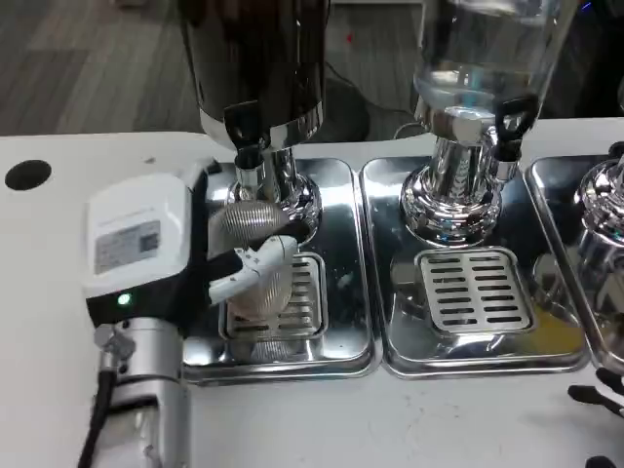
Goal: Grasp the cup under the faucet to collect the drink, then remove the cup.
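Observation:
A clear ribbed cup point(255, 255) stands on the grate of the left drip tray point(343, 255), directly below the faucet point(248, 164) of the dark drink dispenser point(255, 60). My left hand point(146, 244) reaches in from the left, and its fingers point(246, 269) wrap around the cup's side and grip it. I cannot tell whether liquid is flowing or how full the cup is. At the bottom right edge only the black fingertips point(593, 395) of my right hand point(600, 427) show, spread apart above the table with nothing in them.
A second dispenser point(485, 51) with a clear tank stands on the middle tray point(392, 322), its black tap point(513, 117) above a grate point(475, 290). A third chrome base point(604, 200) sits at the right edge. A black hole point(27, 174) marks the table's far left.

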